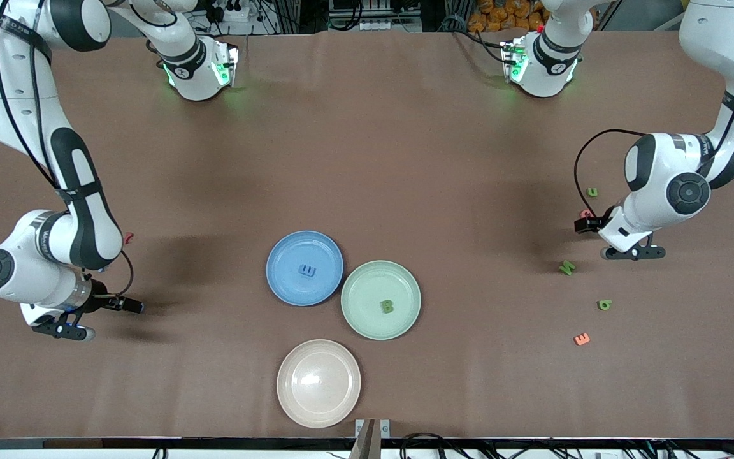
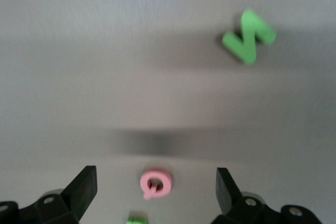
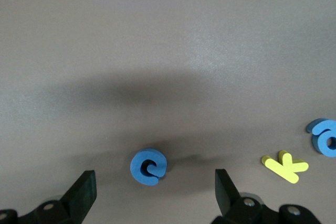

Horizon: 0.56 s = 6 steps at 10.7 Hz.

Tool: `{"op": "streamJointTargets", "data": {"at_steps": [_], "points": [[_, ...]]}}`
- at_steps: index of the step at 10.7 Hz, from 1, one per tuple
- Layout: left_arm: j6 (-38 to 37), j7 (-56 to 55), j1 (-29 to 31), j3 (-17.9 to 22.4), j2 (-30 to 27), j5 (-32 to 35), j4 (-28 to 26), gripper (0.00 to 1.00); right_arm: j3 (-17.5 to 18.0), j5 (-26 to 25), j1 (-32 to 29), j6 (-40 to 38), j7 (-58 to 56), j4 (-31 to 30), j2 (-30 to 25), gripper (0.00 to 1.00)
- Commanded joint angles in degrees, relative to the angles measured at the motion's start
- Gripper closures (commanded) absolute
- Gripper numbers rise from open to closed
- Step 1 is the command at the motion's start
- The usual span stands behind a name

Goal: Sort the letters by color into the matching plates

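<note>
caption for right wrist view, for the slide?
Open right gripper above a blue letter on the brown table, yellow K and another blue piece alongside.

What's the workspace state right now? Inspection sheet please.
Surface: brown table, flat, no spills seen.
Job's things: blue plate holds one blue letter; green plate beside it holds a green B. Loose green letters lie toward the left arm's end; a loose blue letter sits under the right pincer.
Clutter: empty beige-pink plate, nearest the front camera; orange piece; pink piece; yellow K.
Grippers: left pincer open above the pink piece; right pincer open above the blue letter. Neither holds anything.
Cables: black cable looped at the left wrist.
Surroundings: cables and boxes along the table's edges.
</note>
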Motion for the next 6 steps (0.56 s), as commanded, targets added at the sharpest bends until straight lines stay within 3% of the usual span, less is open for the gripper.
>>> {"op": "streamJointTargets", "data": {"at_steps": [1, 4, 6], "points": [[-1.9, 0.1, 2.5, -0.4, -9.7, 1.3, -9.9, 0.00, 1.1, 0.4, -0.7, 3.3, -0.4, 0.1, 1.3, 0.00], [1.8, 3.3, 5.9, -0.4, -19.4, 1.0, -20.1, 0.00, 1.1, 0.4, -0.5, 4.8, -0.4, -0.8, 1.8, 0.00], [8.3, 3.3, 7.2, -0.3, -19.8, 0.8, -23.9, 0.00, 1.1, 0.3, -0.4, 5.6, -0.4, -1.5, 2.0, 0.03]]}}
